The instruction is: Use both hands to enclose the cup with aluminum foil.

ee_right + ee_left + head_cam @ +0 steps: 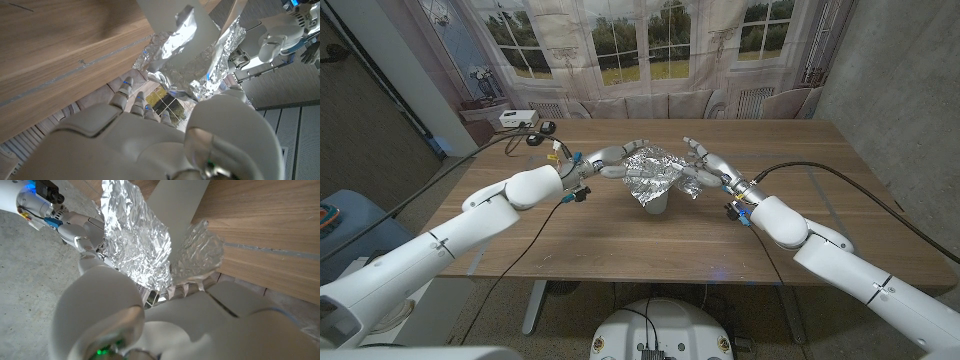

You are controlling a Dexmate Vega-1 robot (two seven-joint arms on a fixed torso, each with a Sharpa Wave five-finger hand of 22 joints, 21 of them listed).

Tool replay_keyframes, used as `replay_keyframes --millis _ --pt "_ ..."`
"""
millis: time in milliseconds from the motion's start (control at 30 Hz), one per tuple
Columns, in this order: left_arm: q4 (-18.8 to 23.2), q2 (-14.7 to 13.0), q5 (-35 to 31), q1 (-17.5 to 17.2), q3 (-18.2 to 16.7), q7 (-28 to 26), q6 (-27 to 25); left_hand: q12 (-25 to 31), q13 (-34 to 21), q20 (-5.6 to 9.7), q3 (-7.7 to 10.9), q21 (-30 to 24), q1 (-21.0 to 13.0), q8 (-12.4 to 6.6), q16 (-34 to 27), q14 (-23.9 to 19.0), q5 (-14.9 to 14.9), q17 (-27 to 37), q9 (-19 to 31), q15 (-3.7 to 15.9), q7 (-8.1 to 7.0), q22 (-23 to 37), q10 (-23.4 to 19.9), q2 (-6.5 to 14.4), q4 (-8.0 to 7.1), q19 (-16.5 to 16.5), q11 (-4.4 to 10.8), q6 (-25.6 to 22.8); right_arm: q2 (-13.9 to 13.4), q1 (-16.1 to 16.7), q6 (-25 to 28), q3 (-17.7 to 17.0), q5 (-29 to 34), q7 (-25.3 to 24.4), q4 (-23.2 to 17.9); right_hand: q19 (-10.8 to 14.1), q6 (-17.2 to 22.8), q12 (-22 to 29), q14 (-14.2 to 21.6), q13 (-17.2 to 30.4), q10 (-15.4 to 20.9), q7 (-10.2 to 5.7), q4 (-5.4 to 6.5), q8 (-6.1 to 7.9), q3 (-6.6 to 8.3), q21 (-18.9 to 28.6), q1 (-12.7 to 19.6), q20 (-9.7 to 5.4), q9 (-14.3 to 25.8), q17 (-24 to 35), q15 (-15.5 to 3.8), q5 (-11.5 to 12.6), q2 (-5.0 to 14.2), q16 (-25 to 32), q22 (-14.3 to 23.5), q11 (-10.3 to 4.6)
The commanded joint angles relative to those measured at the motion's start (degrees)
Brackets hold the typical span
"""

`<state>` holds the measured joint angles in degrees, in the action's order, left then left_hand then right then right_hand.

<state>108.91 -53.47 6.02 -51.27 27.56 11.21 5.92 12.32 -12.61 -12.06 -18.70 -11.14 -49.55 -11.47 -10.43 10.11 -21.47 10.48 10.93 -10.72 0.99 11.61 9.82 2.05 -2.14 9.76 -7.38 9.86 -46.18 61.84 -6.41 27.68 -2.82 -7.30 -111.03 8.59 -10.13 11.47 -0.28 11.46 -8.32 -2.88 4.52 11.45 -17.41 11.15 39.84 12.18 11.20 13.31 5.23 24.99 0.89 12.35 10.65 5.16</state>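
A white cup (653, 206) stands at the table's middle with a crumpled sheet of aluminum foil (655, 170) draped over its top and down its upper sides. My left hand (611, 160) reaches in from the left and is open at the foil's left edge. From the right, my right hand (706, 166) touches the foil's right side. In the left wrist view the foil (136, 237) hangs against the cup (176, 202), with my right hand (80, 230) behind it. The right wrist view shows the foil (202, 67) folded on the cup (167, 15) and my left hand (270, 40) beyond.
A white box (517, 118) and a black object (546, 127) sit at the table's back left corner. Black cables (535, 240) trail over the wooden table (800, 215) along both arms. A blue seat (342, 225) stands off the table's left side.
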Motion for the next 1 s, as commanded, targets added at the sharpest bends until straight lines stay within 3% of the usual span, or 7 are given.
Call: replay_keyframes --millis 33,200,300,467,633,900,1000 --pt "2.58 -1.39 1.40 -3.12 -2.69 -2.61 2.66 0.57 -0.05 -0.20 -0.05 -0.62 0.14 -0.45 -0.54 10.84 -0.98 0.02 -0.05 1.24 -2.01 0.07 11.13 -0.16 -0.35 6.80 2.52 13.46 0.01 2.15 -2.72 -1.56 0.82 -1.78 -0.18 0.79 -1.20 0.53 1.08 0.13 1.06 0.04 -0.11 0.38 0.24 0.63 0.60 -0.08 0.03 -0.06 -0.14 0.02 0.43 0.59 0.03 0.09" --pt "5.98 -3.29 -0.78 -4.23 -3.71 -3.77 -0.61 1.30 0.03 -0.21 0.57 -0.74 -0.32 -1.27 -0.70 10.00 -1.48 -0.05 0.03 1.70 -4.56 0.04 9.39 0.87 -0.47 6.97 1.71 10.55 0.21 3.20 -4.05 -2.25 1.04 -2.72 -0.29 1.45 -1.00 0.69 1.61 0.14 1.57 0.06 -0.13 0.41 0.26 0.89 0.66 -0.13 0.03 -0.09 -0.24 -0.07 0.54 0.81 0.05 -0.10" --pt "7.67 -4.08 -2.45 -4.74 -4.16 -4.75 -2.42 1.53 0.15 -0.25 0.77 -0.53 -0.55 -2.67 -0.45 10.15 -1.77 -0.09 0.18 1.44 -11.66 -0.01 8.79 1.57 -0.72 8.40 1.79 4.71 0.57 3.47 -5.47 -2.50 0.76 -2.85 0.15 1.77 -0.94 0.77 1.98 0.14 1.82 0.13 0.01 0.40 0.19 1.02 0.43 -0.12 0.03 -0.06 -0.30 -0.14 0.63 0.98 0.05 -0.05" --pt "11.47 -5.74 -7.21 -4.03 -3.65 -4.77 -8.19 1.50 0.19 -0.25 0.61 -0.08 -0.01 -3.17 -0.24 11.05 -1.70 -0.08 0.29 1.07 -9.80 -0.04 8.85 1.71 -1.16 10.41 0.97 1.83 1.18 3.72 -6.87 -2.79 1.13 -3.26 0.46 2.24 -0.91 0.92 2.27 0.16 2.35 0.20 0.35 0.36 0.08 1.18 -0.11 -0.09 0.03 0.03 -0.41 -0.27 0.86 1.15 0.06 -0.11" --pt "15.42 -6.96 -13.49 -3.61 -2.66 -5.35 -14.16 1.88 0.44 -0.23 0.49 -0.76 3.28 -4.87 -0.43 10.24 -0.23 -0.11 0.14 3.73 -12.94 0.10 7.41 2.61 -3.27 11.01 6.36 -8.36 1.77 3.25 -7.65 -2.68 0.72 -2.49 1.13 2.69 -0.86 0.99 2.68 0.15 2.71 0.20 0.67 0.34 -0.06 1.32 -0.67 -0.09 0.03 0.10 -0.66 -0.41 1.02 1.36 0.05 -0.20" --pt "17.90 -7.21 -18.01 -3.20 -1.48 -4.62 -17.98 1.47 0.75 -0.19 0.74 -0.51 8.26 -6.30 -0.14 12.04 2.07 -0.13 -0.20 3.50 -13.02 0.22 7.48 4.71 -5.84 13.78 6.67 -19.49 2.70 2.24 -8.72 -2.35 0.78 -1.71 2.32 3.09 -0.75 1.02 2.91 0.15 3.03 0.21 1.06 0.33 -0.16 1.42 -1.29 -0.05 0.03 0.20 -0.84 -0.56 1.30 1.50 0.04 -0.21" --pt "18.57 -7.20 -19.18 -3.42 -1.48 -4.92 -19.31 2.19 1.04 -0.16 1.22 -1.02 10.10 -8.51 -0.52 11.66 3.62 -0.21 -0.29 3.89 -8.59 0.27 4.26 5.47 -5.82 14.50 8.01 -32.27 2.84 2.02 -8.78 -2.30 0.89 -1.51 2.50 3.17 -0.69 1.06 2.92 0.15 3.21 0.20 1.10 0.34 -0.20 1.43 -1.39 -0.03 0.03 0.20 -0.91 -0.61 1.29 1.50 0.04 -0.25"
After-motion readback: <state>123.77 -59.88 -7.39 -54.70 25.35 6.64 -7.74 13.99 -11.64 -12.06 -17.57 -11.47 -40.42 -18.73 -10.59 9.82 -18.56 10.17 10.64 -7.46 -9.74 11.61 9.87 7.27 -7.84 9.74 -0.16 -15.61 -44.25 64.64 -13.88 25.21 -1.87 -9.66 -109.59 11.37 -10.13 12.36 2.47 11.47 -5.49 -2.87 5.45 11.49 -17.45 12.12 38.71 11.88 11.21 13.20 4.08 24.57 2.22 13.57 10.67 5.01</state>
